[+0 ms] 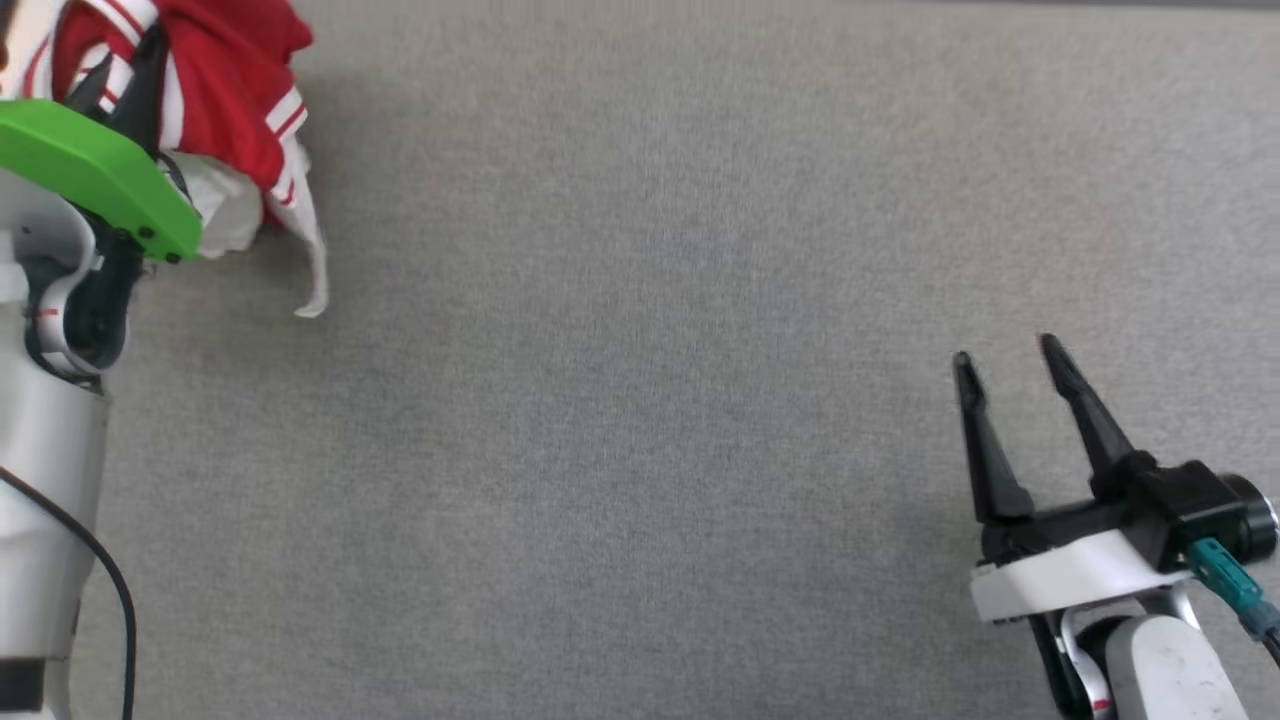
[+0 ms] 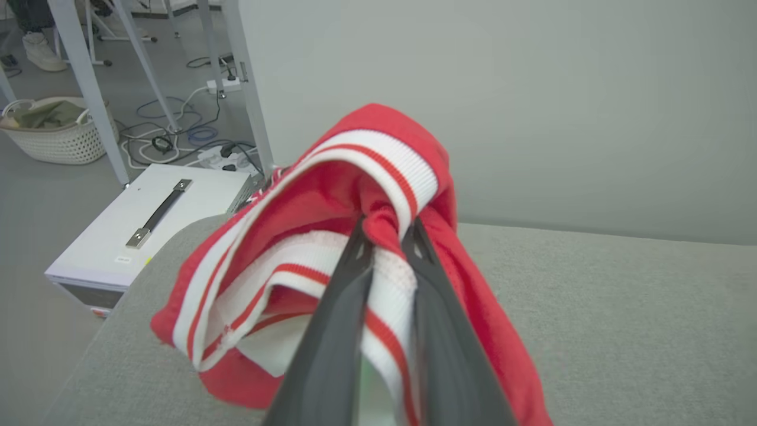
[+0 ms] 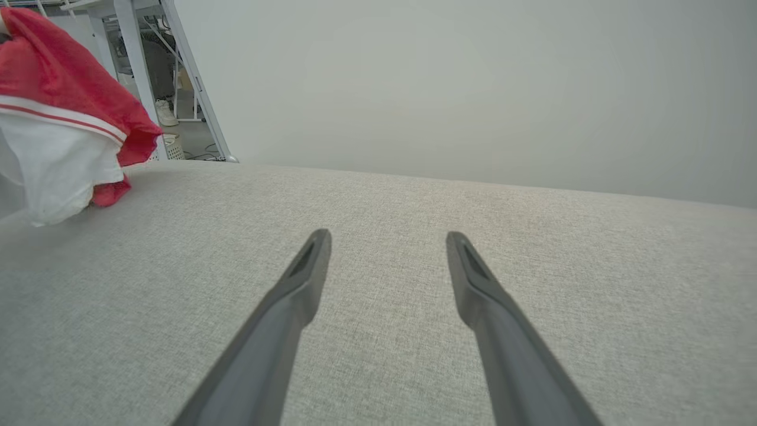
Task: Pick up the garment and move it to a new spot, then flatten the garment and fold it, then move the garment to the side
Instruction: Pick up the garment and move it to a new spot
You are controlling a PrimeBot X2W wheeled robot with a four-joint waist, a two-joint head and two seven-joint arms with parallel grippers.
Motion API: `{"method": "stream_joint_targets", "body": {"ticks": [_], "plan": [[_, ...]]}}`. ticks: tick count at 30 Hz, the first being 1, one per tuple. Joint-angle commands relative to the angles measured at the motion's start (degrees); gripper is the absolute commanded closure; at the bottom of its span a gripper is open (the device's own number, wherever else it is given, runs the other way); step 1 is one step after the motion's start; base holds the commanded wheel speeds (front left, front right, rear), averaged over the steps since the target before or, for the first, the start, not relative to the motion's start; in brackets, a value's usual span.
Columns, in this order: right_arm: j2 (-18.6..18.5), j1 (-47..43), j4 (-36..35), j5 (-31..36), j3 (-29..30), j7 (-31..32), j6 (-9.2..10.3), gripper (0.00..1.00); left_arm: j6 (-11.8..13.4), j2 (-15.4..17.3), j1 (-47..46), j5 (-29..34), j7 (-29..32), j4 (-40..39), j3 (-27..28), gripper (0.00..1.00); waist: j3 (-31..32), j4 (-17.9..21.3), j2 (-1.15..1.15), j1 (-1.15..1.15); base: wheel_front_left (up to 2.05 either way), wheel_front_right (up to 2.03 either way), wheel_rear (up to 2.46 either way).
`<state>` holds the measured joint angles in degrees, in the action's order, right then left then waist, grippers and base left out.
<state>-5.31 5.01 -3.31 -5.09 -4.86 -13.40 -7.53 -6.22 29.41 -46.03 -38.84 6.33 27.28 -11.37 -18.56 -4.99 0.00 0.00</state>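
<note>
Carrying the garment [image 2: 378,148], bunched and clamped between your left gripper's [image 2: 387,232] fingers, you're mid-move to a new spot, right gripper [image 1: 1006,352] fingers spread and empty; next, I'd judge, lower it onto bare desk [image 1: 640,400] between both fingers and release.

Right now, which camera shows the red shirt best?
The left wrist view: the garment sits mid-picture, bunched, pinched by the left gripper. The head view catches part at top left; the right wrist view, a hanging piece far left.
</note>
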Motion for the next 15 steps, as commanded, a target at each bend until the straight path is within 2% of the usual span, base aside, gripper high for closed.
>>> {"method": "stream_joint_targets", "body": {"ticks": [1,10,15], "plan": [[0.51,-0.91,0.68,0.34,1.72,-0.52,0.04,0.00,0.80,-0.47,1.37,-0.28,-0.25,-2.36,-0.06,1.00,6.00,0.64,0.00,0.00,0.00,0.00,0.00],[2.09,-2.74,2.80,0.59,5.77,-1.30,0.04,0.00,4.95,-2.35,6.07,1.04,2.89,-17.80,-2.98,1.00,11.87,3.42,0.00,0.00,0.00,0.00,0.00],[2.28,-3.32,2.83,0.43,7.70,-1.46,0.04,0.00,5.73,-4.18,7.32,1.28,5.98,-23.15,-6.22,1.00,13.08,5.75,0.00,0.00,0.00,0.00,0.00]]}}
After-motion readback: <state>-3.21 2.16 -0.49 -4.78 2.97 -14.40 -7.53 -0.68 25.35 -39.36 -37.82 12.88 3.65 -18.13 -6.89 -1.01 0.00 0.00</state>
